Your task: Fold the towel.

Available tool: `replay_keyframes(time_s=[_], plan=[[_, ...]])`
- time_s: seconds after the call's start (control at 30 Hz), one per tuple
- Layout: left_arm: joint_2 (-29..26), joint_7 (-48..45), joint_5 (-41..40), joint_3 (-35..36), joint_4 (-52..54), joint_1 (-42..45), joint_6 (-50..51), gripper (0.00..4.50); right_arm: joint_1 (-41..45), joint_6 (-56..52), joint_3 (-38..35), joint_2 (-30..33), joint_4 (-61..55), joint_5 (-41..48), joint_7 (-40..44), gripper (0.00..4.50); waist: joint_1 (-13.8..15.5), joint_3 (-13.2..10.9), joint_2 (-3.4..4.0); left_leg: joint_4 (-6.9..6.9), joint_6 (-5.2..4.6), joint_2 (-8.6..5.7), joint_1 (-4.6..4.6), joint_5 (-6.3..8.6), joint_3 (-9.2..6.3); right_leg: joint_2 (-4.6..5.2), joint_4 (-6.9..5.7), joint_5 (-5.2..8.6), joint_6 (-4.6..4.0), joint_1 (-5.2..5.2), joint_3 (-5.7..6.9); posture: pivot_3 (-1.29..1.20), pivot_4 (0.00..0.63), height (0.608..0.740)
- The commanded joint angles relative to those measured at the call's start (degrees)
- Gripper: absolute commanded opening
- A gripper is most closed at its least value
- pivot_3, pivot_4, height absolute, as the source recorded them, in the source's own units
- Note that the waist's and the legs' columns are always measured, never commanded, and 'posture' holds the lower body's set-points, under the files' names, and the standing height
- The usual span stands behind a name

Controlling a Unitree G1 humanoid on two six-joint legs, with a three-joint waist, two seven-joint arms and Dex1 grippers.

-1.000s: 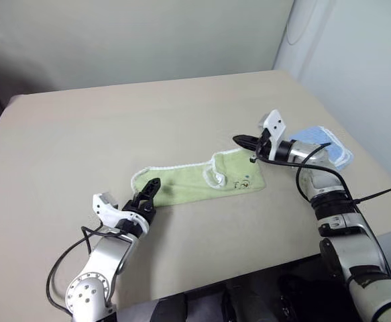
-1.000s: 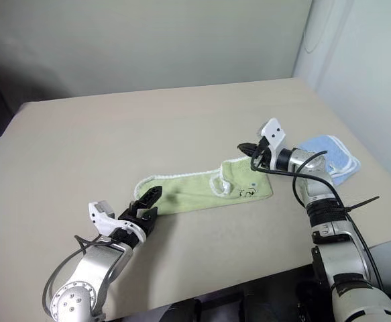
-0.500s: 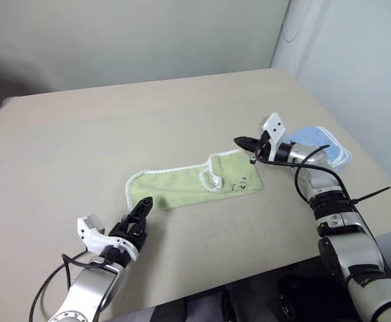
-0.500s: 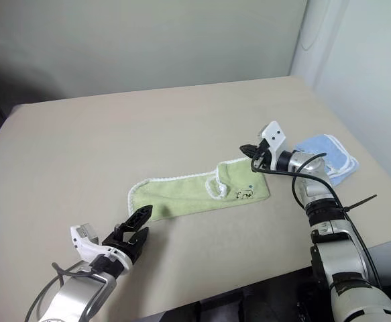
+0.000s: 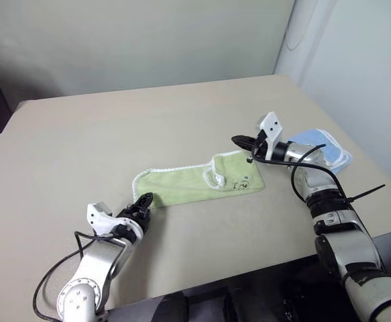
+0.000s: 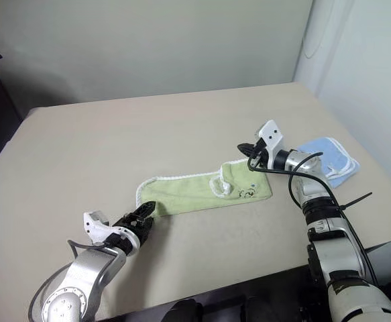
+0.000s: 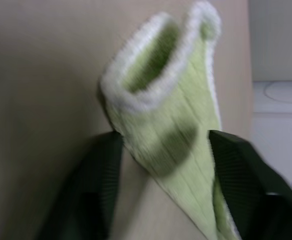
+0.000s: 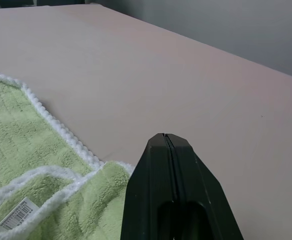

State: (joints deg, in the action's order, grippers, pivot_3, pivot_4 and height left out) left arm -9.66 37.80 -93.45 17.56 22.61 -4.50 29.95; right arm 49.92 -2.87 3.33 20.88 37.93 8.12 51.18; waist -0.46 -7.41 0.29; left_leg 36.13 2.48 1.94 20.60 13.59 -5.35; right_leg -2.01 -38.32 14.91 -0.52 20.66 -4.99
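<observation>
1. Reaching for the towel (image 5: 195, 184), we have the left gripper (image 5: 143, 200) at its left end, fingers apart on either side of the white-edged cloth, as the left wrist view shows; nothing is pinched yet.
2. The towel lies stretched out in the middle of the surface (image 5: 115, 134), its right end already bunched over itself.
3. The right gripper (image 5: 240, 141) hovers above the towel's right end with its fingers pressed together, holding nothing.
4. We judge the main risk to be a thin bite: if the fingers catch only the trim, the corner could slip free mid-fold.
5. Dragging instead of lifting could also shift the whole towel toward the blue cloth (image 5: 322, 147) just right of it.
6. We count one towel, one blue cloth, two grippers.
</observation>
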Motion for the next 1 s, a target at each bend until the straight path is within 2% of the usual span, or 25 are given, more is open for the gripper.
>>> replay_keyframes(time_s=[0.03,0.17,0.3,0.43,0.6,0.73,0.83,0.9,1.0], plan=[[-1.0,1.2,3.0,2.6,-5.4,0.6,-1.7,1.39,0.4,0.7,-1.0,0.1,-2.3,0.2,-0.8,0.00,0.0,0.0,0.00,0.00,0.01,-0.03,0.05,-0.01,0.00,0.00,0.00,0.05,0.02,0.04,0.00,0.00,0.150,0.740],[-0.8,0.6,3.5,2.5,-5.1,0.9,-1.3,0.03,-0.2,0.4,-0.9,0.1,-3.4,0.3,-1.2,0.00,0.1,0.0,0.01,0.00,0.10,-0.05,0.27,-0.06,-0.01,-0.01,0.00,0.16,0.05,0.24,0.01,0.00,0.150,0.740],[-0.8,-0.7,4.2,2.9,-3.8,0.3,-1.3,0.03,-0.9,0.2,-0.8,0.2,-4.1,0.3,-1.3,0.00,0.1,-0.1,0.10,-0.12,0.12,-0.02,0.32,-0.06,-0.02,-0.04,0.00,0.18,0.16,0.33,0.03,0.00,0.150,0.740],[-4.0,-9.8,8.1,2.0,1.4,-1.1,0.0,0.03,-1.0,0.0,-1.0,0.5,-4.1,0.3,-1.3,0.00,0.0,-0.2,-0.01,-0.18,0.17,0.12,0.41,-0.01,-0.06,-0.27,0.00,0.19,0.18,0.43,0.03,0.00,0.150,0.740],[-14.6,-24.6,17.9,-2.9,9.5,1.2,3.3,0.03,0.5,0.6,-2.5,2.4,-0.3,0.1,-2.4,0.00,0.3,-0.5,-0.51,-0.05,0.52,0.55,0.83,0.18,-0.29,-0.81,0.01,0.08,0.18,0.79,-0.01,0.00,0.150,0.740],[-21.5,-32.7,24.1,-8.0,11.4,7.8,6.1,0.03,1.6,1.7,-3.8,4.0,2.8,-0.2,-3.9,0.00,1.1,-0.5,-0.50,0.02,0.79,0.60,1.34,0.18,-0.33,-0.80,-0.05,-0.07,0.25,1.27,0.08,0.00,0.150,0.740],[-25.6,-40.0,29.1,-14.7,10.0,17.0,10.0,0.03,2.4,2.4,-5.4,5.3,4.9,-0.2,-5.5,0.00,1.5,-0.5,-0.51,0.05,1.09,0.65,1.50,0.17,-0.28,-0.77,0.00,-0.09,0.26,1.42,0.09,0.00,0.150,0.740],[-25.9,-43.9,32.2,-19.2,7.1,24.1,12.1,0.03,2.8,2.9,-6.2,6.1,6.1,-0.3,-6.7,0.00,1.5,-0.5,-0.50,0.07,1.12,0.68,1.69,0.17,-0.27,-0.76,0.04,-0.12,0.26,1.62,0.11,0.00,0.150,0.740],[-22.2,-48.5,38.5,-26.8,-2.1,36.8,15.3,0.03,3.2,3.9,-8.3,7.3,8.0,-0.2,-10.0,0.00,1.7,-0.5,-0.50,0.09,1.13,0.71,1.77,0.19,-0.27,-0.75,0.07,-0.16,0.27,1.69,0.13,0.00,0.150,0.740]])
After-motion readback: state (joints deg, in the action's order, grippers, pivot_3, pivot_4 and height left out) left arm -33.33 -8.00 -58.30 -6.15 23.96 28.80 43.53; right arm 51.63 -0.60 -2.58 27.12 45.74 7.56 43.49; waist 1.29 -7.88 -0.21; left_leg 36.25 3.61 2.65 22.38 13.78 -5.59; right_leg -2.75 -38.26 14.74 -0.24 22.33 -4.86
